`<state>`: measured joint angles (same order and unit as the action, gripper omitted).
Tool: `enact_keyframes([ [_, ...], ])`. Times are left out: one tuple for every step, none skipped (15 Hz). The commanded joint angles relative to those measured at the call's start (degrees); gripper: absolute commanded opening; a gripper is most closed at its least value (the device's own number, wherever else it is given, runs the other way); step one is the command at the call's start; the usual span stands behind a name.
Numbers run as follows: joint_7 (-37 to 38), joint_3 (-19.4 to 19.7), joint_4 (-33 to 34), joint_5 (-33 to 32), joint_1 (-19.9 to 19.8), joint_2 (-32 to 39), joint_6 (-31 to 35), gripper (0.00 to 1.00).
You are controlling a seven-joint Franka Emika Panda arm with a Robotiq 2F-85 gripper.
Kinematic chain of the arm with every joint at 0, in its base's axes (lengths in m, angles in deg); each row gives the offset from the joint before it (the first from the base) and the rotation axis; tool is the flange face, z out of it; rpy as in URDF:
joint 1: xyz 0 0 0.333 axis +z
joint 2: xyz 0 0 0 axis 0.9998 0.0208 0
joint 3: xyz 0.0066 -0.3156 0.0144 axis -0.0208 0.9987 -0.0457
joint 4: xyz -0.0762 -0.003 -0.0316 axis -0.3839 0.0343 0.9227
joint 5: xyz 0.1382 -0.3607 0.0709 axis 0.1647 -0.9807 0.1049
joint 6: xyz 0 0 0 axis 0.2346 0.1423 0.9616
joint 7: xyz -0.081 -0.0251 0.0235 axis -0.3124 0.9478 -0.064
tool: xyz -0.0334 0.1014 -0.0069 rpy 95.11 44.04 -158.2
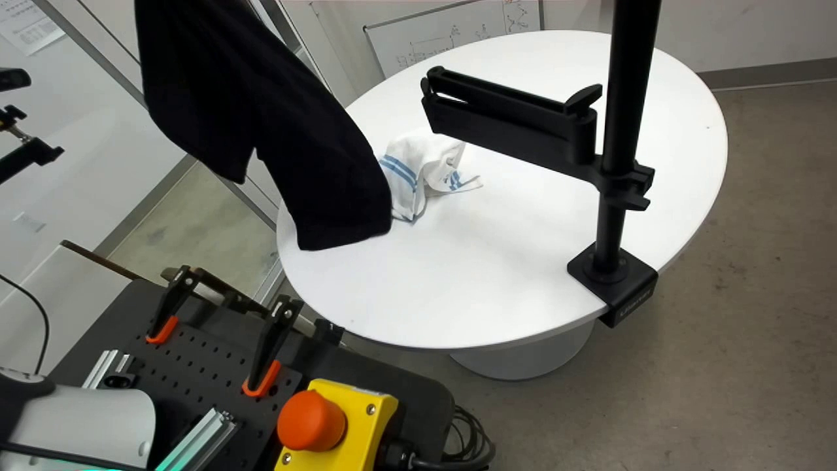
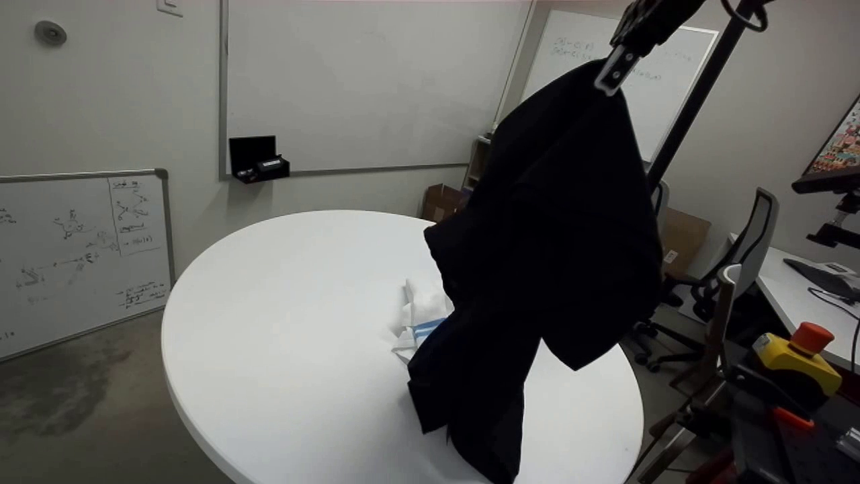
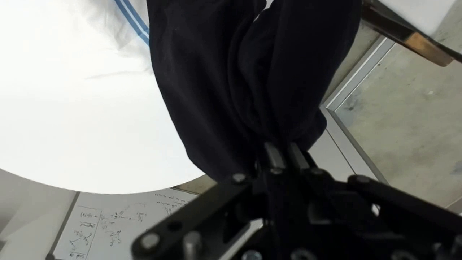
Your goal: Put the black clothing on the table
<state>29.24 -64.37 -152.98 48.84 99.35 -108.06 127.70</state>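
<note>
The table (image 1: 484, 281) is white, smooth and round. The clothing (image 2: 557, 222), black, matte and folded, hangs partly over it, long axis steep and slanting, loose ends down; whether they touch it, I cannot tell. An exterior view shows a straight hem (image 1: 346, 230) that the wrist view cuts off. A crumpled white towel (image 1: 418, 170) with blue stripes lies on the table. The gripper (image 3: 285, 156), fingers nearly together, pinches the clothing's upper end.

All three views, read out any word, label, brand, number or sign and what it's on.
Nothing is legible enough to quote.
Low whiteboard: handwriting, too small.
Corner whiteboard: handwriting, too faint.
Paper sheet: print, too small.
Pole clamp: lettering, blurred.
Cardboard box: label, too small.
Black clothing: none visible.
</note>
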Motion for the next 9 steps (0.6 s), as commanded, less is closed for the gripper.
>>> enact_keyframes([
  [1.98, -1.25, 0.31, -2.42, -0.70, 4.69, 6.22, 0.02],
  [2.44, -1.51, 0.22, -3.39, -1.00, 5.82, 7.31, 0.02],
  [3.03, -1.75, 0.16, -4.52, -1.36, 7.10, 8.35, 0.02],
  [3.84, -2.02, 0.19, -5.74, -1.73, 8.16, 9.13, 0.02],
  [4.81, -2.32, 0.13, -7.21, -2.19, 9.13, 9.49, 0.02],
  [5.71, -2.59, 0.04, -8.62, -2.64, 9.96, 9.84, 0.02],
  [6.77, -2.88, -0.07, -9.99, -3.12, 10.74, 9.94, 0.02],
  [7.88, -3.18, -0.15, -11.56, -3.65, 11.52, 10.11, 0.19],
  [8.91, -3.44, -0.22, -13.02, -4.13, 12.14, 9.98, 0.34],
])
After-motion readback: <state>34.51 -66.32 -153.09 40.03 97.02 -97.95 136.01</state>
